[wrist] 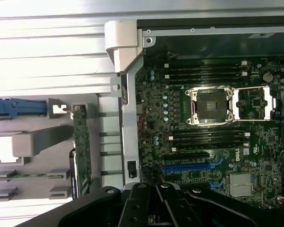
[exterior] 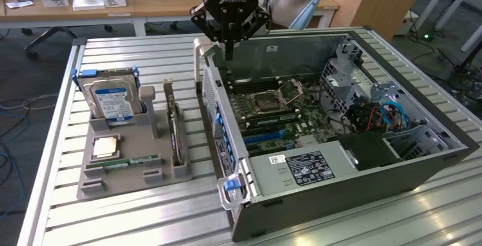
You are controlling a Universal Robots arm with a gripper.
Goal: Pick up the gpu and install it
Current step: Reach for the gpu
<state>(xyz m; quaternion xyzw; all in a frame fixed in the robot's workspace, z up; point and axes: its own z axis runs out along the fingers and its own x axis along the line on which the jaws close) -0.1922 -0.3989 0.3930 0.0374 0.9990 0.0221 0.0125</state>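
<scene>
Exterior view: your pincer [exterior: 228, 53] hangs straight down above the metal case [exterior: 354, 195], jaws together, empty; flat gpu [exterior: 175, 128] stands on edge.

The slatted table [exterior: 121, 223] is pale ribbed metal with a soft sheen. The parts holder [exterior: 117, 181] is matt grey plastic, the gpu [wrist: 81, 151] matt green circuit board, the computer case [exterior: 339, 201] dark painted metal.

On the counter [exterior: 135, 218], parts tray [exterior: 113, 185] toward the exterior view's left edge, open computer case [exterior: 301, 207] just beside it. In the tray: hard drive [exterior: 112, 100] upright at the far edge, CPU [exterior: 105, 146] flat and memory stick [exterior: 123, 163] on edge in front, gpu [exterior: 175, 136] on edge along the case-side edge. Claw [exterior: 228, 53] above the case's far corner.
</scene>
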